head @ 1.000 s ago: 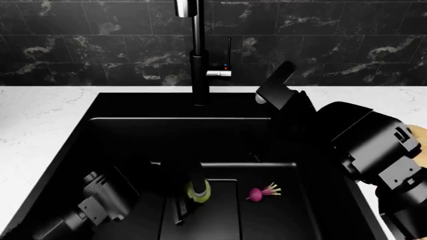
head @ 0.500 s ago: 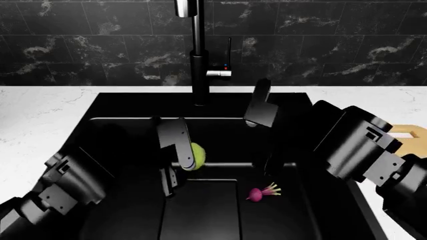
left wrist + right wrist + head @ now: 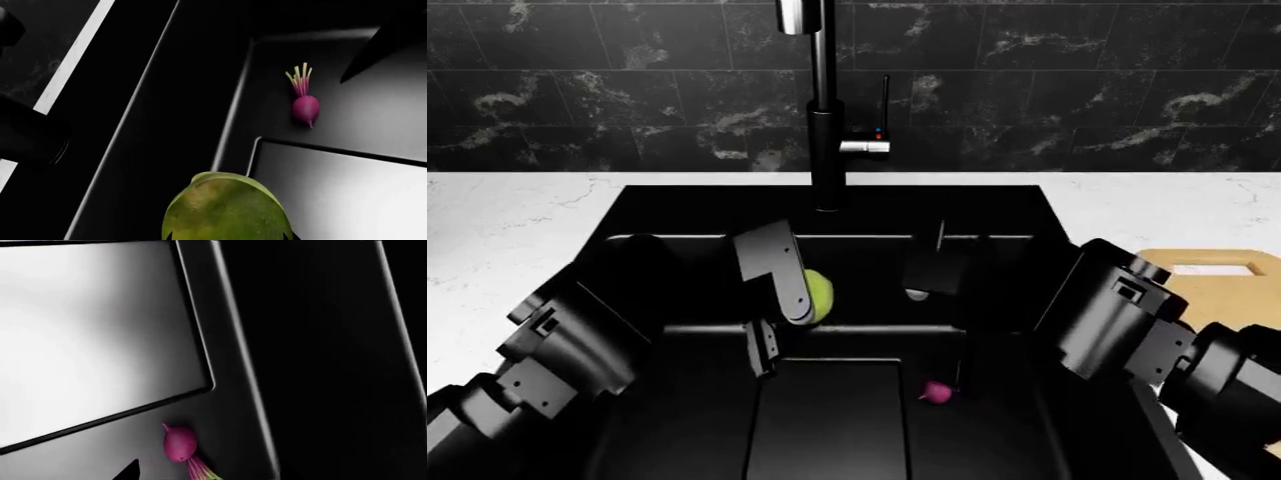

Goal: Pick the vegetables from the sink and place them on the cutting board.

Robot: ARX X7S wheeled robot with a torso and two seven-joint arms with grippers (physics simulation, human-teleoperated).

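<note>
In the head view my left gripper (image 3: 790,318) is shut on the round yellow-green ball (image 3: 818,291) and holds it up off the black sink's (image 3: 614,215) floor. The ball (image 3: 225,207) fills the near edge of the left wrist view. The magenta radish (image 3: 936,390) lies on the sink floor, its stems hidden behind a finger of my right gripper (image 3: 950,325). That gripper is open, low inside the basin just above the radish (image 3: 179,444), with one fingertip (image 3: 128,472) beside it. The tan cutting board (image 3: 1217,277) lies on the counter right of the sink.
A tall black-and-steel faucet (image 3: 823,120) rises at the sink's back edge, close behind both arms. White marble counter (image 3: 507,240) flanks the basin under a black tiled wall. The sink floor has a raised step (image 3: 347,190) near the radish (image 3: 305,108).
My left gripper has risen from the sink floor with the ball in it. The right gripper has dropped from the rim into the basin, down to the radish. The cutting board has come further into view.
</note>
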